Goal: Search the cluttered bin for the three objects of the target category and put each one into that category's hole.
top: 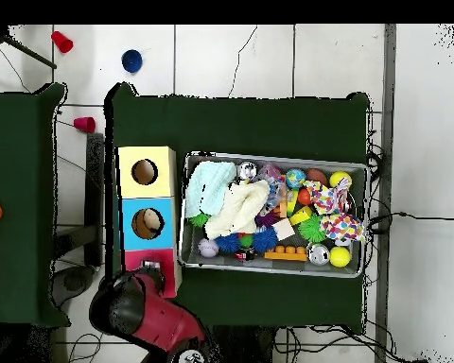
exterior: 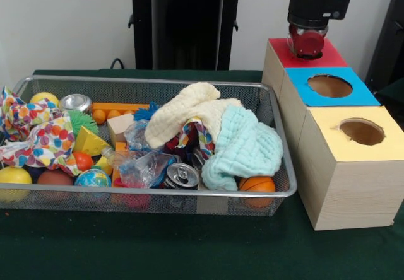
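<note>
A wire bin [exterior: 145, 82] holds a jumble: a cream cloth [exterior: 183, 110], a mint cloth [exterior: 247, 144], a dotted cloth [exterior: 38, 136], two drink cans [exterior: 182, 176] [exterior: 76, 102], a yellow ball [exterior: 14, 176], a globe ball [exterior: 93, 178] and a small basketball [exterior: 257, 184]. Beside the bin stand three boxes with red [exterior: 278, 52], blue [exterior: 303, 96] and yellow [exterior: 325, 135] tops. My gripper [exterior: 307, 45] hangs straight down over the middle of the red box, hiding its hole. In the overhead view the gripper [top: 151, 270] covers the red box [top: 134, 257].
The blue hole [exterior: 329, 86] and yellow hole [exterior: 362, 131] are uncovered. A yellow wedge [exterior: 88, 142], a wooden cube [exterior: 120, 127], an orange block [exterior: 117, 108] and a green spiky ball [exterior: 82, 121] also lie in the bin. Green cloth covers the table [exterior: 189, 248].
</note>
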`<state>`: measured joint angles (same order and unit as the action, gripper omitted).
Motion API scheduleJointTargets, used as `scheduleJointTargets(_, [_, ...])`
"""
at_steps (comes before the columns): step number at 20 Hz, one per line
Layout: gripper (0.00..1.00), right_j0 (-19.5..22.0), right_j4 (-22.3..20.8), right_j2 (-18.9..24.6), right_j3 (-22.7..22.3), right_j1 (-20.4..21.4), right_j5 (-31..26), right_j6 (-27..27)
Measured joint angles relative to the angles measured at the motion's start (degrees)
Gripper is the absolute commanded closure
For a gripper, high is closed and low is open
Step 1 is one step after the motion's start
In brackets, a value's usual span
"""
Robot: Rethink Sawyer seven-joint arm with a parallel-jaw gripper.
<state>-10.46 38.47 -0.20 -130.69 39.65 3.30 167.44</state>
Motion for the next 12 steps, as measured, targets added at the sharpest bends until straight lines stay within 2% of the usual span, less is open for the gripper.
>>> scheduleJointTargets(4, [1.0,-0.85,-0.79,-1.92,-0.27,3.01,-3.72,0.0])
scheduleJointTargets(6, [1.0,-2.3,-2.45,-4.73,0.12,5.63,-8.61,0.0])
scheduleJointTargets(9, [1.0,-5.08,-7.02,-10.73,2.19,10.54,-20.27,0.0])
scheduleJointTargets(12, [1.0,-5.53,-10.06,-14.07,3.58,13.06,-27.01,0.0])
